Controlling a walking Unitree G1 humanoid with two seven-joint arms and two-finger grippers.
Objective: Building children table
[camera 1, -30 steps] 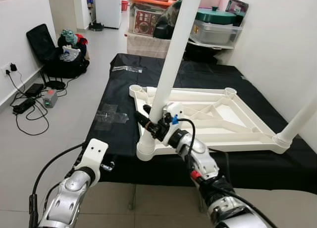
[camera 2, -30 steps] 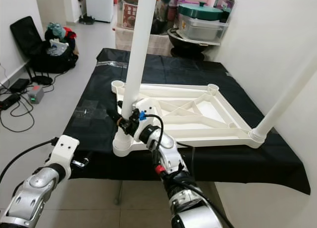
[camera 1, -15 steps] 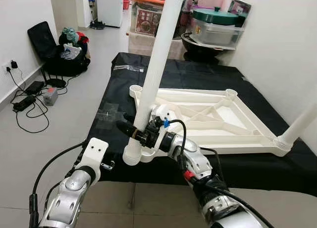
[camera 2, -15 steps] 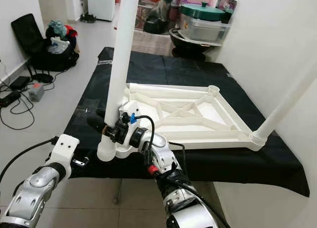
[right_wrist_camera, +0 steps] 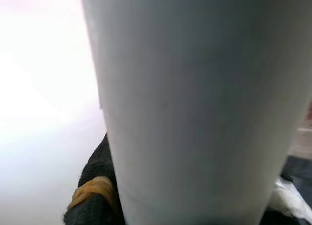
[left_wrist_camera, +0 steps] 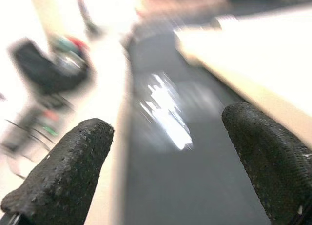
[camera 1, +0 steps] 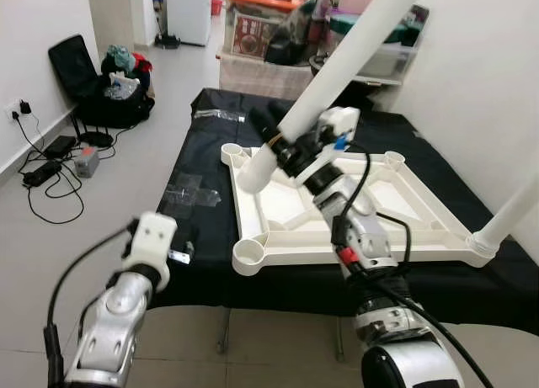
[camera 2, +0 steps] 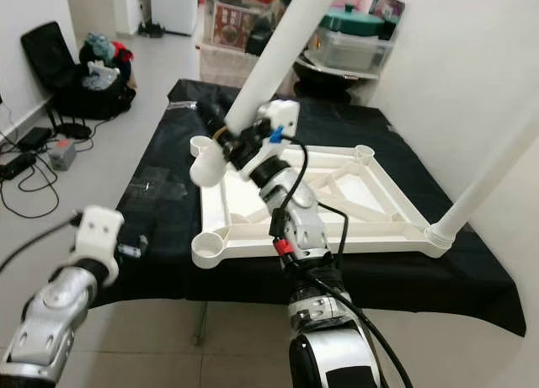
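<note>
The white table top (camera 1: 370,236) lies upside down on the black-covered table (camera 1: 210,228). My right gripper (camera 1: 285,140) is shut on a long white leg tube (camera 1: 354,47), held in the air above the far-left part of the top and tilted up to the right. In the right wrist view the tube (right_wrist_camera: 195,103) fills the space between the fingers. The near-left corner socket (camera 1: 250,253) stands empty. Another leg (camera 1: 514,207) stands in the near-right corner. My left gripper (left_wrist_camera: 165,171) is open beside the table's left edge, holding nothing.
Clear plastic wrappers (camera 1: 192,194) lie on the black cover at the left. Storage boxes (camera 1: 261,30) stand beyond the table's far end. A black chair with bags (camera 1: 93,89) and cables (camera 1: 42,178) occupy the floor at the left. A white wall (camera 1: 488,85) is close on the right.
My right gripper has lifted the leg away from the near-left corner socket, carried it up and farther over the top, and tilted it to the right. My left arm has risen slightly.
</note>
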